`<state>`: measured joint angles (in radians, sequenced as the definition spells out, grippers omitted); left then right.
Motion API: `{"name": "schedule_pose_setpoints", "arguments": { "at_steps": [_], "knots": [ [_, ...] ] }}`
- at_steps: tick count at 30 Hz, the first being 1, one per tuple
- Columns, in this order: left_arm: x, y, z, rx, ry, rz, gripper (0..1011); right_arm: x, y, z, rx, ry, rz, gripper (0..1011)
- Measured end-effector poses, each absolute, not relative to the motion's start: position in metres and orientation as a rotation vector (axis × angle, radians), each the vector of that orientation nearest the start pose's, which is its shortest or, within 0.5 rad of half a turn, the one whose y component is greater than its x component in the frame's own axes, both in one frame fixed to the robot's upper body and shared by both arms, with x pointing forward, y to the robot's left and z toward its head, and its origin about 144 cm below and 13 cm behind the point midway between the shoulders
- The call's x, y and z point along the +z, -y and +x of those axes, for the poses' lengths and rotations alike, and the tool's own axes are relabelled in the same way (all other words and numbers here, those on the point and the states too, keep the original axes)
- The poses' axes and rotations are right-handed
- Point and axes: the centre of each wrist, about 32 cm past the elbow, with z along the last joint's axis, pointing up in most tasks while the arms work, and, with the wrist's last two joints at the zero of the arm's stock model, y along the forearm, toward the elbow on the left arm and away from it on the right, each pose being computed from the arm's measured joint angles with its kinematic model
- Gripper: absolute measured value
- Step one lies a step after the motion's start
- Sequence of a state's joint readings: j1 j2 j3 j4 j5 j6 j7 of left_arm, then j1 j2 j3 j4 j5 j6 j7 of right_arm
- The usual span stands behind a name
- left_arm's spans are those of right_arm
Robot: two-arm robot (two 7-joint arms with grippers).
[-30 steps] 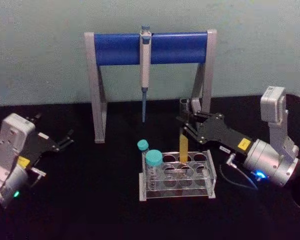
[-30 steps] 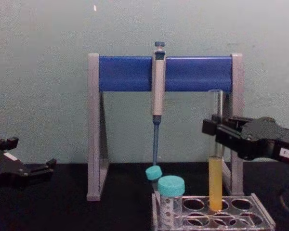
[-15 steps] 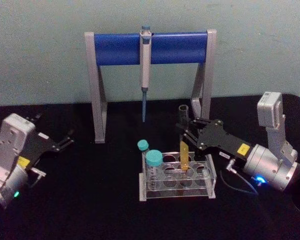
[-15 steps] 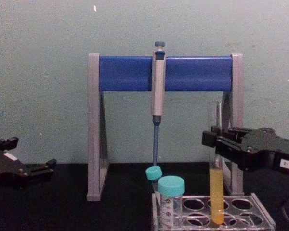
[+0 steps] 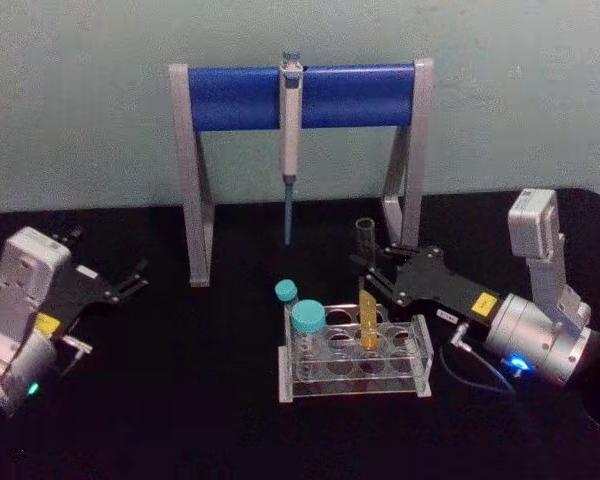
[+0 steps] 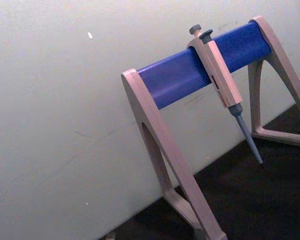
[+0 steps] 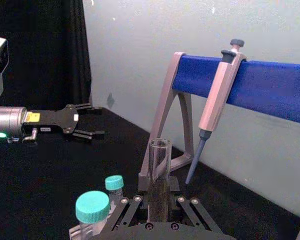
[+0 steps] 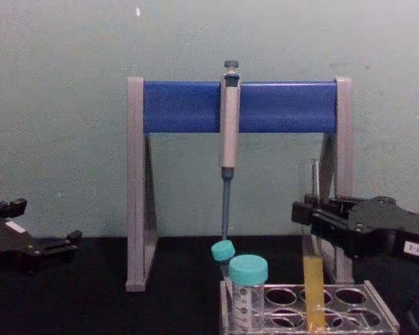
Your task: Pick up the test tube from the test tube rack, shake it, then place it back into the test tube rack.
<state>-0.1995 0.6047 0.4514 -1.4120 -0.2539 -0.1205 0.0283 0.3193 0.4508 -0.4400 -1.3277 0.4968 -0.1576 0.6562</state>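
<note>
The test tube stands upright in a back-row hole of the clear test tube rack, yellow-orange liquid in its lower part. My right gripper is shut on its glass above the liquid, reaching in from the right. From the chest the test tube drops into the rack below the right gripper. The right wrist view looks along the tube between the fingers. My left gripper rests open at the far left, also seen from the chest.
Behind the rack stands a grey-and-blue pipette stand with a pipette hanging from it. Two teal-capped tubes occupy the rack's left end. The table surface is black.
My right gripper has come down with the test tube, sinking its bottom into a rack hole. The left arm has not moved.
</note>
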Motion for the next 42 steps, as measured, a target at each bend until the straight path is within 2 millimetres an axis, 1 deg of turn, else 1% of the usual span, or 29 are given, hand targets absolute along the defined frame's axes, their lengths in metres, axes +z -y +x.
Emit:
{"name": "schedule_pose_setpoints", "arguments": {
  "at_steps": [13,42],
  "knots": [
    [1.1398,-0.3097,0.4886,1.248,0.285,0.304,1001,1.1519,0.2683,0.5291,-0.634,0.045,-0.021,230],
    [1.1398,-0.3097,0.4886,1.248,0.285,0.304,1001,1.1499,0.269,0.5293,-0.635,0.036,-0.047,232]
  ]
}}
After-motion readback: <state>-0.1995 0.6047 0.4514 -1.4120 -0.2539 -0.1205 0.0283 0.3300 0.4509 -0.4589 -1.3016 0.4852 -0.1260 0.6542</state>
